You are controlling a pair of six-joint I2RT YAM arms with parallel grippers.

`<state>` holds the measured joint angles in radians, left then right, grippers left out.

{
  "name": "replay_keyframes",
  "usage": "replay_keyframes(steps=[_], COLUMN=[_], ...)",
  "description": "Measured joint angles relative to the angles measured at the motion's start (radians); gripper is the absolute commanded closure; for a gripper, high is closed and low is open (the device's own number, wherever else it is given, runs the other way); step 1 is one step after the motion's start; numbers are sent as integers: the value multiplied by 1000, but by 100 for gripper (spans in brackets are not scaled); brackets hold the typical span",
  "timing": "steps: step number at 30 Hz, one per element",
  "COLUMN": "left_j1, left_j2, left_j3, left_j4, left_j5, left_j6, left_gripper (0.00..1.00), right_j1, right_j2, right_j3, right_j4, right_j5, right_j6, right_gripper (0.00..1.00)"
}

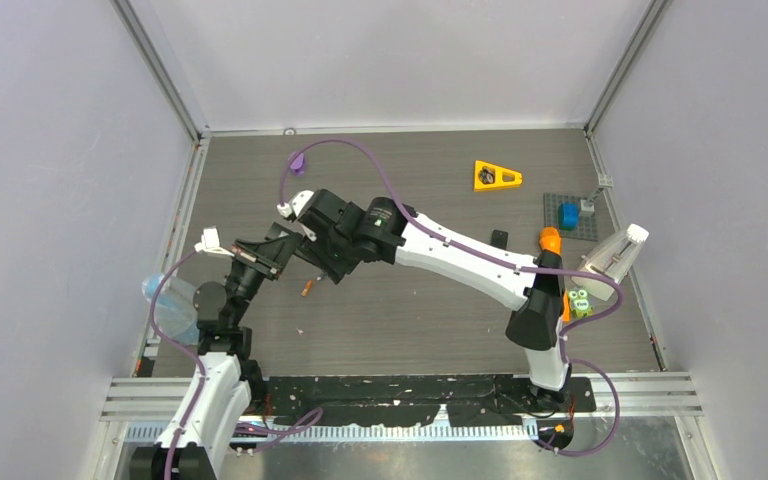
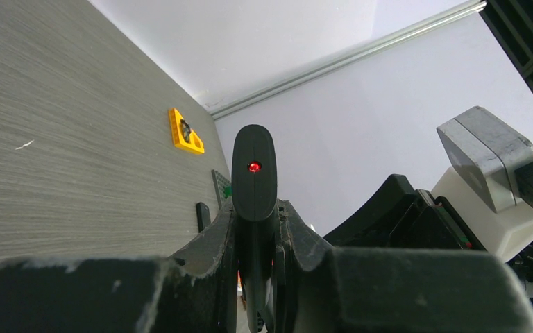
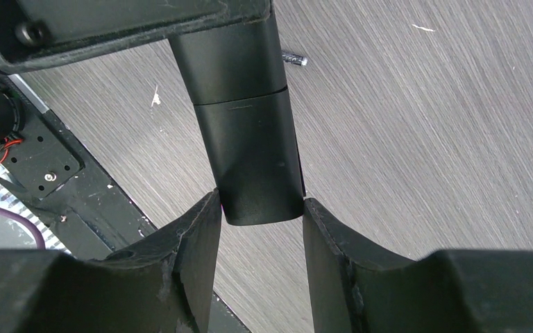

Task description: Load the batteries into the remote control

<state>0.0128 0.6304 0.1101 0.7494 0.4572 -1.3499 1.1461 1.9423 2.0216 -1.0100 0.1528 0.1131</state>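
Dark, scuffed fingers (image 2: 208,243) of the left gripper (image 2: 255,229) fill the bottom of the left wrist view; they press against both sides of the black remote control (image 2: 253,173), which rises between them with a small red light glowing near its rounded tip. Seen from the right wrist, the right gripper (image 3: 261,208) flanks the remote's opposite, squared end; both fingertips appear to touch its sides, pinching only the last part of it; a fine seam crosses the remote's body higher up.

From above, the two arms meet over the left-centre of the grey wood-grain table (image 1: 410,310), the right arm reaching far across, with the remote held between the two claws. One orange battery (image 1: 306,289) lies loose on the table just on the near side of the claws; a dark grey battery (image 3: 293,58) lies on the table beside the remote, near the left gripper's end of it. Farther back sit a yellow wedge (image 1: 497,176), a small black piece (image 1: 500,238), and a grey plate (image 1: 586,230) carrying a blue block (image 1: 568,214).
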Motion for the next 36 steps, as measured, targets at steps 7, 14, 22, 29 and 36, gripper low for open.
replay_keyframes(steps=[7,14,22,29,36], left_j1=[0,0,0,0,0], left_j2=[-14,-19,-19,-37,-57], left_j3=[0,0,0,0,0], left_j4=[0,-11,-36,-71,-121], left_j5=[0,-1,-3,-10,-18], left_j6=[-3,-11,-58,-87,-114], left_gripper=[100,100,100,100,100], right_j1=[0,0,0,2,2], right_j2=[17,26,30,30,30], right_j3=[30,33,37,49,50], right_j4=[-18,-23,-29,-41,-40], right_j5=[-4,-12,-7,4,25], right_j6=[3,8,11,12,23], right_gripper=[77,70,62,50,33])
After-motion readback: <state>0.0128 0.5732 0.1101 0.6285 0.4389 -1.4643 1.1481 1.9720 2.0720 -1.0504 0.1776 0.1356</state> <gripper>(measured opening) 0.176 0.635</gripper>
